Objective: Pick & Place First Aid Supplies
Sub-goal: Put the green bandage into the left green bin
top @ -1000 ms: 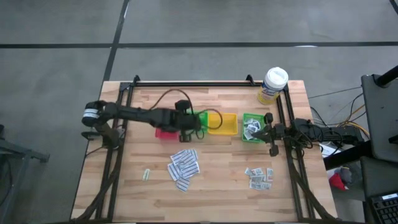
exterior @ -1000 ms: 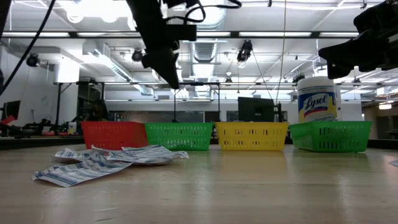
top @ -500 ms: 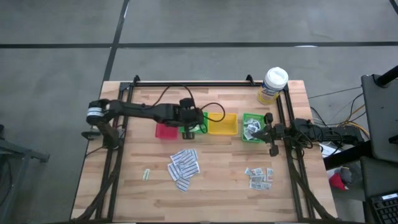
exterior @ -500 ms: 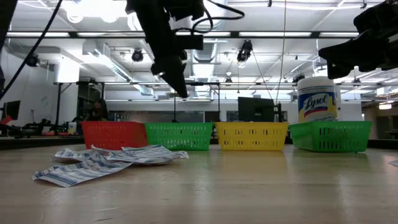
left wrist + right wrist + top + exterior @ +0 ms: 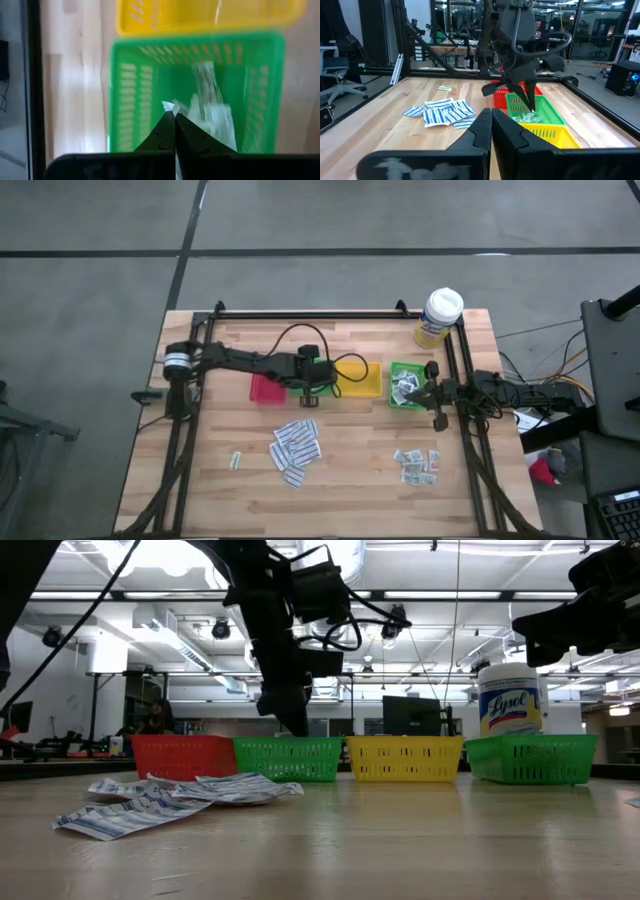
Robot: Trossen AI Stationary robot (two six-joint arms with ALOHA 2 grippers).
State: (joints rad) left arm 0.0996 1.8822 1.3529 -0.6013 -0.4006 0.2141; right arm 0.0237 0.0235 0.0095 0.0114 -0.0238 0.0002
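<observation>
Left gripper [image 5: 174,116]: held closed directly above the green tray [image 5: 125,90], a pale sachet [image 5: 169,106] seemingly pinched at its tips, presumably for sorting there; further sachets [image 5: 215,115] lie beneath it; strip pile [image 5: 296,446] sits in front; right gripper [image 5: 432,388] is parked closed.

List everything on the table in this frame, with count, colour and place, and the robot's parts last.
Red tray: one, left end of the tray row.
Green trays: two, one under the left arm beside the red tray, one at the right end.
Yellow tray: one, between the green trays.
Tub: one, white lid, yellow label, far right corner.
Long strips: a pile, white with blue print, near centre.
Small sachet: one, pale green, left of the strips.
Small square packets: a cluster, grey-white, near right.
Left pincer: shut, over the green tray holding clear packets.
Right pincer: shut, parked by the right green tray.
</observation>
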